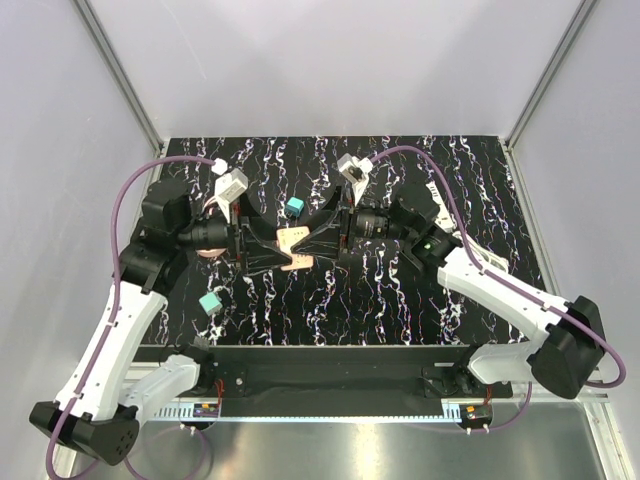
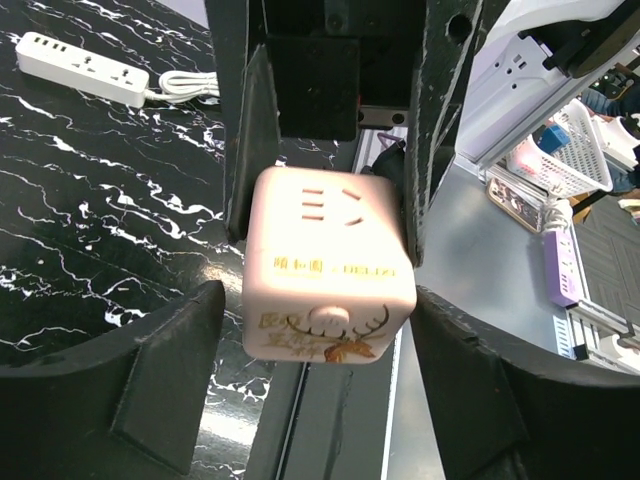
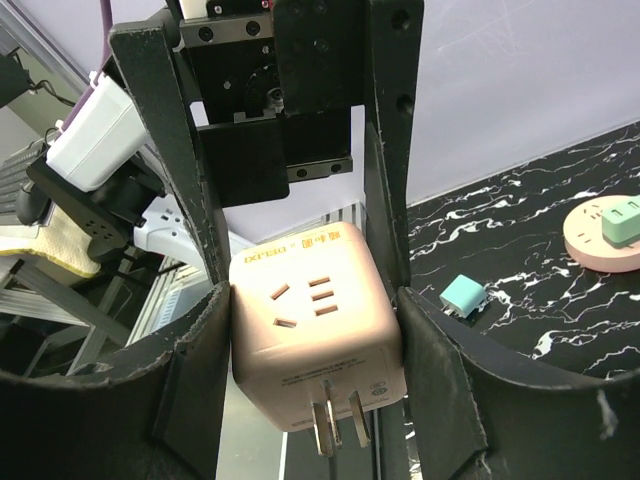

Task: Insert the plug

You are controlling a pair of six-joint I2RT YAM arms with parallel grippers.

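Viewing from above: noted teal-blue plug [image 1: 295, 206] lying free on the table [image 1: 400, 300], just beyond the meeting arms, gripped by neither.

Left wrist: found left gripper [image 2: 320, 300] parted around tan cube socket [image 2: 325, 215]; close squarely on flat sides.

Right wrist: found right gripper [image 3: 315, 300] clamped on it; hold level.

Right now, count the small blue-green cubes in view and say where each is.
3. A teal cube lies toward the far side of the table; a mint cube lies near its left front; a green cube sits on a pink round disc. Others may be hidden.
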